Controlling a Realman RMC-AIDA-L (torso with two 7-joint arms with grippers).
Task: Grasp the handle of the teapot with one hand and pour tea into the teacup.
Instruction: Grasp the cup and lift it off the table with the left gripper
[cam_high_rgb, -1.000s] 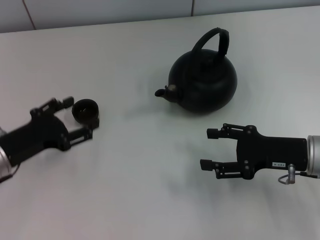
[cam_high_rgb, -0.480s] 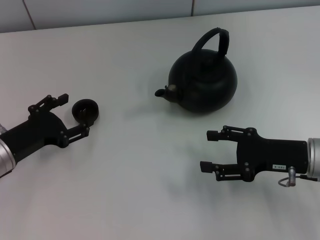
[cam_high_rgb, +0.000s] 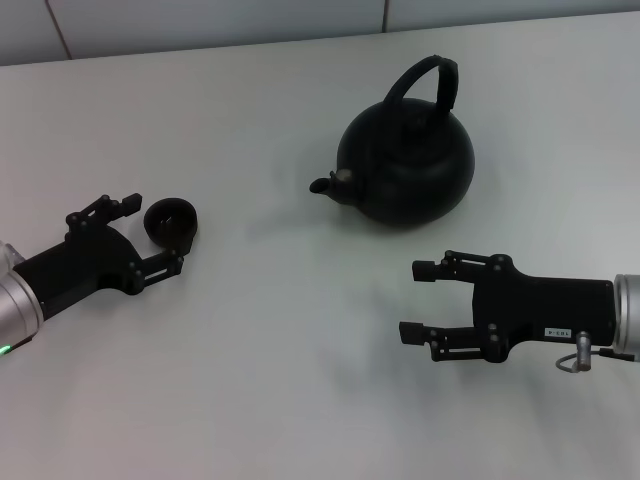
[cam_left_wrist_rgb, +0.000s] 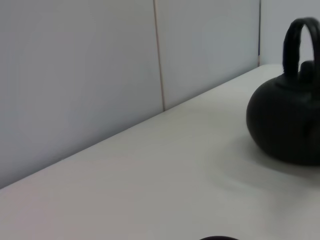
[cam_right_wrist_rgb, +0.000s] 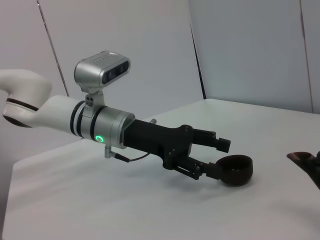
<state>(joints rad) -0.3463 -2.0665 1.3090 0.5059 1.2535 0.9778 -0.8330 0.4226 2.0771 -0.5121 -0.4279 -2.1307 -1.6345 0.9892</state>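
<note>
**One heavy pot, one small cup, two open grippers**

The large round matte black teapot (cam_high_rgb: 405, 165) sits toward the far middle of the pale grey table (cam_high_rgb: 300, 380), its short spout (cam_high_rgb: 322, 185) aimed at the robot's left. It looks rigid and probably heavy, more so if filled, and its smooth rounded body offers no purchase. The sensible hold is the thick black arched bail handle (cam_high_rgb: 425, 82) that loops upright over the lid; a grip near the top of the arch would likely let the pot hang balanced, though it may swing when tilted.

The small dark brown-black handleless teacup (cam_high_rgb: 171, 222) stands well to the left of the pot. It appears light, hard and easy to knock over or slide. The left gripper (cam_high_rgb: 150, 232) lies low on the table with its fingers spread just short of the cup, the near finger just beside its wall; the right wrist view (cam_right_wrist_rgb: 220, 157) shows no clamp on it.

The right gripper (cam_high_rgb: 412, 298) hovers nearer the robot than the teapot, jaws apart and empty, apart from the pot.

Count: one teapot, one handle, one teacup, two grippers.
</note>
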